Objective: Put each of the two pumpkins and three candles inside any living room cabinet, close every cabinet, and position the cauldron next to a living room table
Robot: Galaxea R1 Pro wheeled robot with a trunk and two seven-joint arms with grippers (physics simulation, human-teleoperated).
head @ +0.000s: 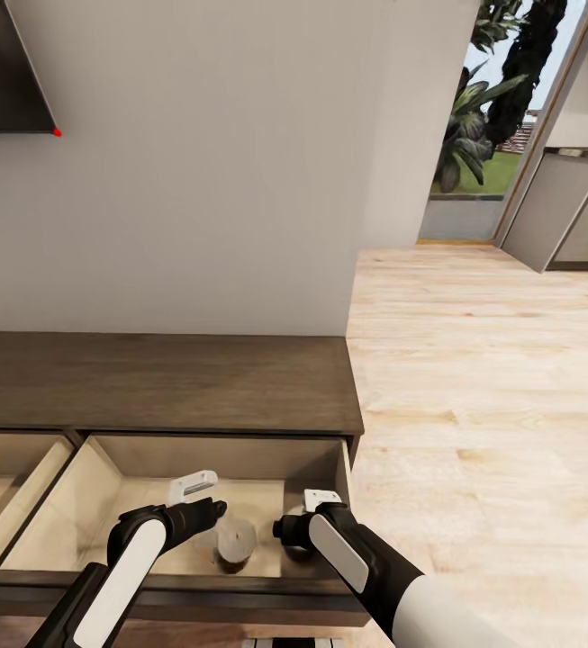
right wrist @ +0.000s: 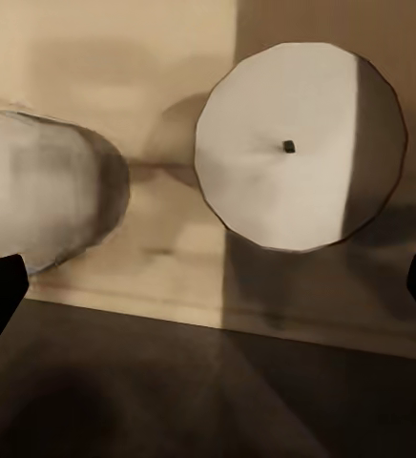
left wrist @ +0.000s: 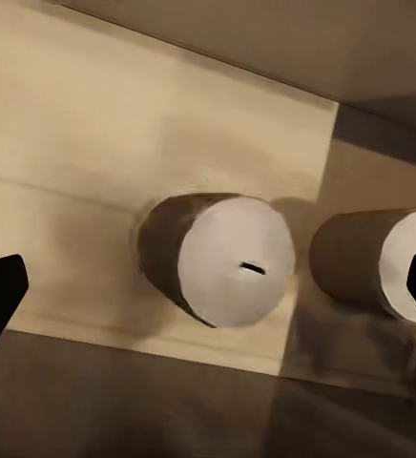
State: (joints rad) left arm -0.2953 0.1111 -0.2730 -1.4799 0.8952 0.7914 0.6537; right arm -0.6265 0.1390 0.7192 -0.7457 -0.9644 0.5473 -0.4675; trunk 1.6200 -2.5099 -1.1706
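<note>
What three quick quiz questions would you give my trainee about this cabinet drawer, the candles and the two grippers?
1. True or false: the cabinet drawer under the two grippers is pushed shut.
2. How many candles appear in the left wrist view? A one, B two, C three.
3. Fill in: the left gripper and the right gripper each have their jaws ____.

Key: 1 false, the drawer is pulled out. 2 B. 3 open, neither is gripping a candle.

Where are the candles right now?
Two candles stand side by side in the open cabinet drawer, below the two grippers in the head view.
</note>
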